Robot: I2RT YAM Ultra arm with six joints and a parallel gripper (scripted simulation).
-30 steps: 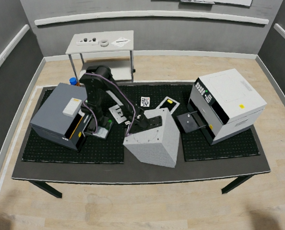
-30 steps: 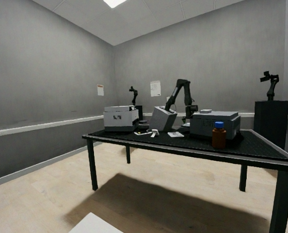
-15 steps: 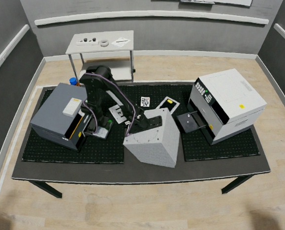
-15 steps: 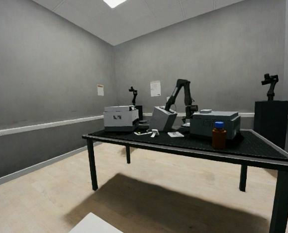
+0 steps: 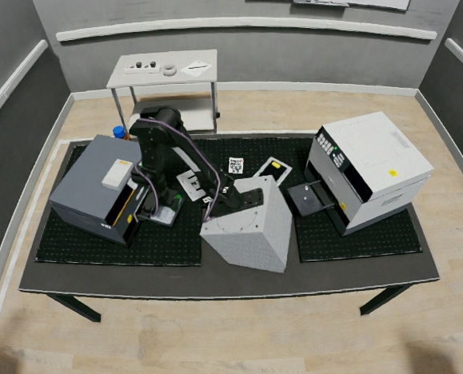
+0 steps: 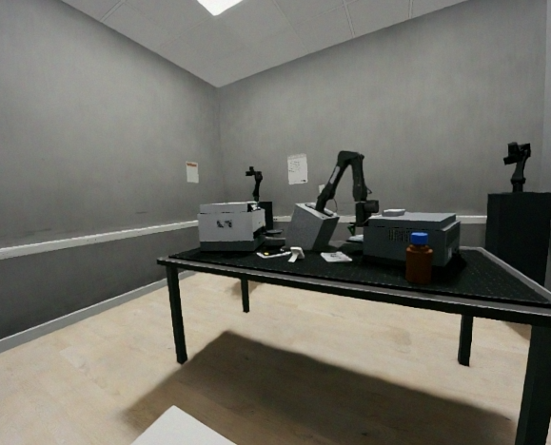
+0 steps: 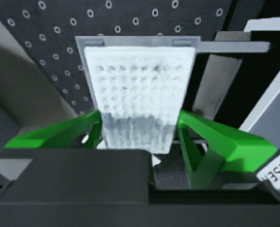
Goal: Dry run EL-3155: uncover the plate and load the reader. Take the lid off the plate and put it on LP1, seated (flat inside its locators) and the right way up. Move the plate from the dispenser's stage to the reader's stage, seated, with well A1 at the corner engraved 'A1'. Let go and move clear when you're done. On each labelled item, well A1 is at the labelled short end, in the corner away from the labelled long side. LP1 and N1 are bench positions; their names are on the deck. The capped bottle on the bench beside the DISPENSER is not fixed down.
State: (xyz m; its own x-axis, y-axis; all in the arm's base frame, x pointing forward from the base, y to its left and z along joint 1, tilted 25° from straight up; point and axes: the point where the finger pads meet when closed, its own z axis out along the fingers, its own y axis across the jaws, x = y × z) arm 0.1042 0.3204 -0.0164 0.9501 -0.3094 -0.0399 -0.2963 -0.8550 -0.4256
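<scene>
Tool closed on the lidded plate at the dispenser

In the wrist view's centre, the green-fingered tool (image 7: 140, 127) grips the long sides of the clear lid (image 7: 139, 92) covering the translucent white well plate, which sits on the grey dispenser's (image 5: 87, 181) stage, left of centre on the black table (image 5: 223, 281) in the top view.

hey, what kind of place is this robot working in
Probably a lab automation bench in a plain grey room: a white box-shaped plate reader, a grey dispenser unit, and a clear lidded well plate gripped between the black arm's green fingers.
</scene>
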